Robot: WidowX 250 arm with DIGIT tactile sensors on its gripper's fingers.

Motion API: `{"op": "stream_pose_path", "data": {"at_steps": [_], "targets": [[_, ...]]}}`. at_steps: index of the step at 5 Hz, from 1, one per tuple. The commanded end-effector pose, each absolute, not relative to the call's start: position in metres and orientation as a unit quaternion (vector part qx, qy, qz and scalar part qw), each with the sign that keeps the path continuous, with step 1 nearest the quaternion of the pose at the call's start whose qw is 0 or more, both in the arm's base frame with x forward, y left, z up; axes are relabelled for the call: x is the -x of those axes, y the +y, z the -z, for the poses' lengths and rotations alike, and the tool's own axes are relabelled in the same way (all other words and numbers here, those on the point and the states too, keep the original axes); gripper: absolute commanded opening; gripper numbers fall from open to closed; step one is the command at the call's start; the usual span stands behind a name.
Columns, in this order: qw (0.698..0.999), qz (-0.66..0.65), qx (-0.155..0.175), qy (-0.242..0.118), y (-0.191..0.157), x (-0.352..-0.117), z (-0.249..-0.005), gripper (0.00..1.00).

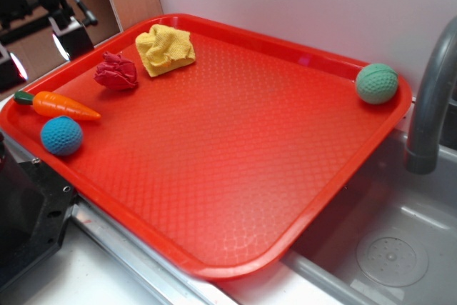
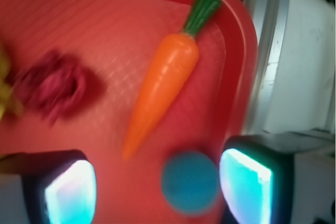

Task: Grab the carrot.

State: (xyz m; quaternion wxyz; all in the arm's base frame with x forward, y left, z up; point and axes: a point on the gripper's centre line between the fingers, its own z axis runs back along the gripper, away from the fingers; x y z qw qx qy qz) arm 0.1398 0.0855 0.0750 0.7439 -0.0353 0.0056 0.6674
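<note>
Jaws stand wide apart and empty at the bottom of the wrist view, hovering over the blue ball (image 2: 189,182). Carrot (image 2: 165,81) lies ungrasped above them in the frame, near the tray (image 2: 237,77) rim, so the whole grab remains. Count: one carrot, two balls, two cloth lumps, one tray
</note>
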Motion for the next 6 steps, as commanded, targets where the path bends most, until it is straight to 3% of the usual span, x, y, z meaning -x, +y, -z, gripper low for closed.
{"op": "stream_pose_path", "data": {"at_steps": [1,3,5,6], "targets": [[0.665,-0.746,-0.019,-0.021,0.102,-0.141,-0.045,1.00],[0.635,-0.770,-0.056,-0.022,0.110,-0.143,-0.022,0.96],[0.630,-0.774,-0.065,-0.024,0.111,-0.140,-0.016,0.00],[0.662,-0.746,-0.067,-0.026,0.109,-0.143,-0.024,0.00]]}}
